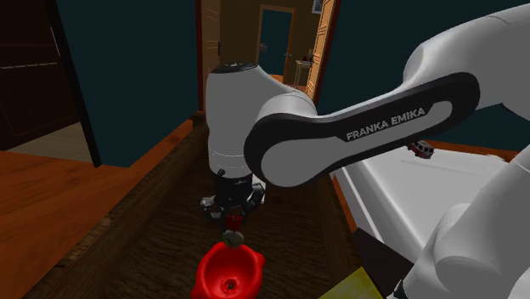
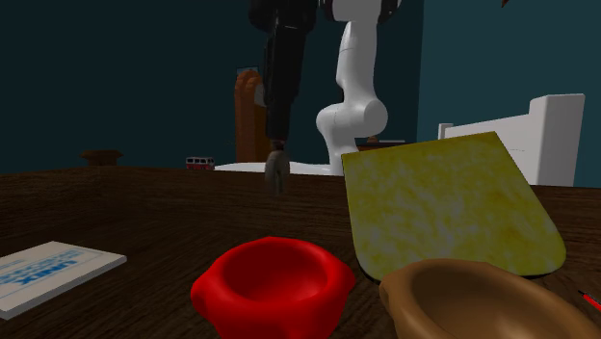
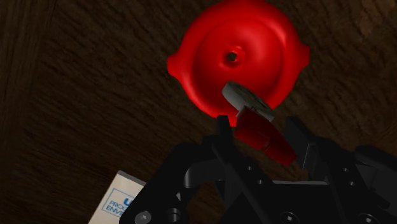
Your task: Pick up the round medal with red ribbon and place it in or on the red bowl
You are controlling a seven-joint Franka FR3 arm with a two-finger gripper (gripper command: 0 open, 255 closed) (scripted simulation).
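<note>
My black gripper (image 3: 259, 130) is shut on the medal's red ribbon (image 3: 262, 135). The grey round disc (image 3: 247, 100) hangs past the fingertips, over the near rim of the red bowl (image 3: 236, 54). In the shoulder view the gripper (image 1: 231, 219) points down with the medal (image 1: 233, 237) dangling just above the red bowl (image 1: 228, 272). In the second exterior view the gripper (image 2: 277, 143) holds the medal (image 2: 276, 171) in the air above the dark wooden table (image 2: 144, 207), behind the red bowl (image 2: 274, 284).
A yellow mottled board (image 2: 445, 202) and a brown bowl (image 2: 472, 303) lie beside the red bowl. A white printed envelope (image 2: 53, 272) sits on the table's other side. A small toy van (image 2: 199, 163) stands on the white furniture (image 1: 408, 191) past the table.
</note>
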